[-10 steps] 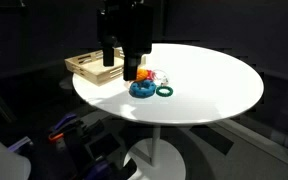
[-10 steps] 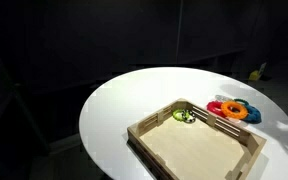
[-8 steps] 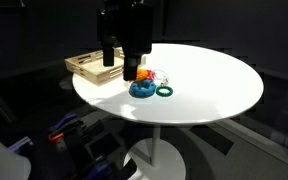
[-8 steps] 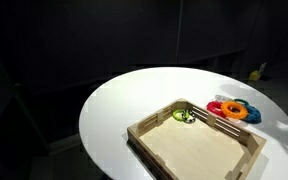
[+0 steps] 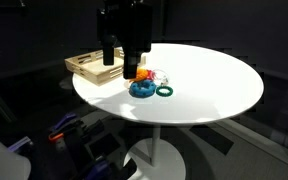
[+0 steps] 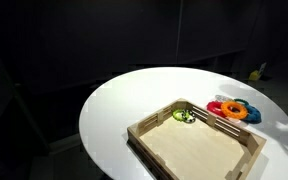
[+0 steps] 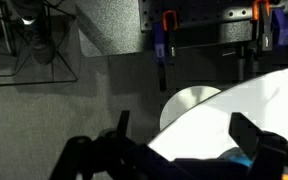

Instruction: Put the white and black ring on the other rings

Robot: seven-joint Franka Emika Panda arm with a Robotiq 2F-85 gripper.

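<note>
Counter (image 5: 214,85), round and white, bears the tray (image 6: 189,150). My tool (image 7: 179,120) hangs above the rings (image 5: 142,88), jaws spread, empty. The white and black ring (image 5: 156,77) seems to lie against them, though it's blurred.

— What does the robot look like from outside?
— In an exterior view the arm (image 5: 124,30) is black throughout, close to a silhouette against the dim room. It reads as two blocky masses: a narrower, upright one on the left and a broader, squarer one on the right.
— Cables, screws, markings?
— Too dark and too small to tell.
— And up close?
— In the wrist view the gripper (image 7: 180,135) is matte black as well. Its fingers (image 7: 249,135) differ in outline: the right one is broad and angular, while the left one ends in a thin upright tip. Rounded, lumpy dark linkages sit along the near edge.
</note>
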